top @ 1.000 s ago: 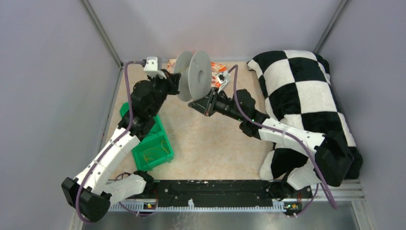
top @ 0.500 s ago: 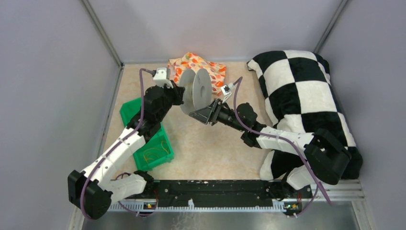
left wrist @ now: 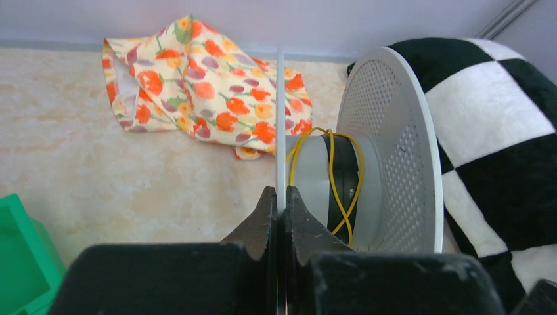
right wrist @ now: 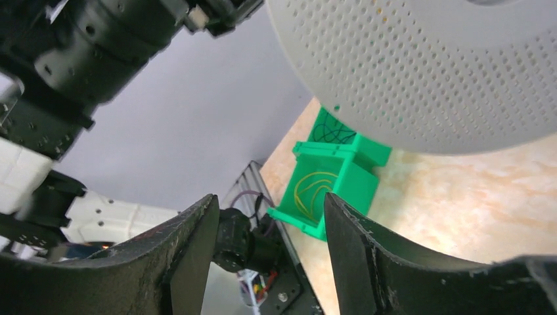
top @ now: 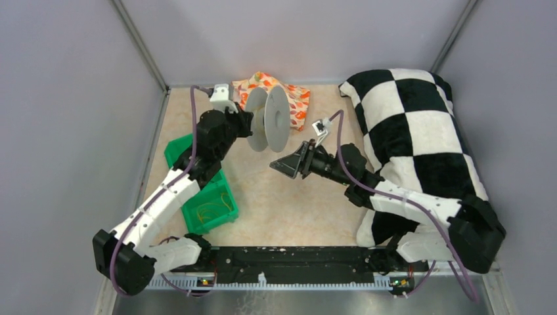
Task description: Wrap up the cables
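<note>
Yellow cables (left wrist: pixel 330 170) around hub of grey spool (left wrist: pixel 387 131)

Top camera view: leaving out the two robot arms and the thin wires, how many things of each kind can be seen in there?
Grey spool: 1
Green bin: 1
Floral cloth: 1
Checkered cushion: 1
Total: 4

Floral cloth (top: pixel 301 100), checkered cushion (top: pixel 420 125), green bin (top: pixel 209 211) on table (top: pixel 282 197).
</note>
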Action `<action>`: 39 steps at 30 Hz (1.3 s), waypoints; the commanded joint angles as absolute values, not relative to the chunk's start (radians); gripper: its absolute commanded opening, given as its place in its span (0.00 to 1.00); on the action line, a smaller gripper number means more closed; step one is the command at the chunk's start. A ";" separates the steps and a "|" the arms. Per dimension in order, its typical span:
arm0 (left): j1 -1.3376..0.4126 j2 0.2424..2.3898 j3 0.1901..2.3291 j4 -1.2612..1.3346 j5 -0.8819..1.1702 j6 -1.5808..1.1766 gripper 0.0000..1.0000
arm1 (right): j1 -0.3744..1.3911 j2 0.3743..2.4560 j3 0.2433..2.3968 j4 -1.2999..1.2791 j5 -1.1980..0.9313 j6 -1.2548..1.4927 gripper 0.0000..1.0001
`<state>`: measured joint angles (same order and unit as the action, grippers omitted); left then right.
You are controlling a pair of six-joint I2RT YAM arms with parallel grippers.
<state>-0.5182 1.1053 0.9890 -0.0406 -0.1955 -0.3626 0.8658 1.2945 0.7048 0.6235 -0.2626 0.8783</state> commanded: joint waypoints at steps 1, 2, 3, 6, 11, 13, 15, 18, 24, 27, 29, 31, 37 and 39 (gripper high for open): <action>-0.522 1.119 1.150 0.015 -0.219 -0.333 0.00 | 0.865 1.124 0.748 0.410 -0.241 0.696 0.60; -0.522 1.129 1.174 0.006 -0.221 -0.327 0.00 | 0.863 1.089 0.757 0.364 -0.222 0.656 0.61; -0.522 1.140 1.194 -0.026 -0.219 -0.322 0.00 | 0.862 1.059 0.768 0.322 -0.200 0.614 0.63; -0.520 1.164 1.268 -0.096 -0.212 -0.324 0.00 | 0.849 0.990 0.791 0.177 -0.041 0.509 0.74; -0.519 1.172 1.397 -0.202 -0.177 -0.391 0.00 | 0.647 0.949 0.677 0.232 -0.065 0.599 0.81; -0.518 1.182 1.473 -0.260 -0.171 -0.424 0.00 | 0.559 0.965 0.582 0.387 -0.147 0.699 0.81; -0.515 1.197 1.538 -0.310 -0.157 -0.450 0.00 | 0.516 1.014 0.491 0.601 -0.179 0.799 0.80; -0.514 1.215 1.605 -0.353 -0.103 -0.486 0.00 | 0.514 1.158 0.453 0.859 -0.226 0.916 0.79; -0.508 1.234 1.676 -0.368 -0.008 -0.537 0.00 | 0.514 1.568 0.517 1.546 -0.344 1.302 0.69; -0.504 1.240 1.694 -0.375 0.008 -0.545 0.00 | 0.515 1.740 0.609 1.722 -0.366 1.465 0.65; -0.500 1.242 1.700 -0.377 0.030 -0.549 0.00 | 0.522 1.780 0.663 1.723 -0.377 1.459 0.65; -0.497 1.245 1.705 -0.383 0.031 -0.548 0.00 | 0.529 1.783 0.690 1.723 -0.370 1.440 0.64; -0.491 1.238 1.693 -0.368 0.042 -0.557 0.00 | 0.533 1.794 0.747 1.724 -0.363 1.453 0.65; -0.490 1.239 1.693 -0.367 0.046 -0.557 0.00 | 0.537 1.805 0.766 1.724 -0.363 1.467 0.65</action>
<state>-0.4973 1.2594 1.6440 -0.4740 0.0185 -0.5270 0.5228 1.7947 0.7105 1.4757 -0.3504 1.4338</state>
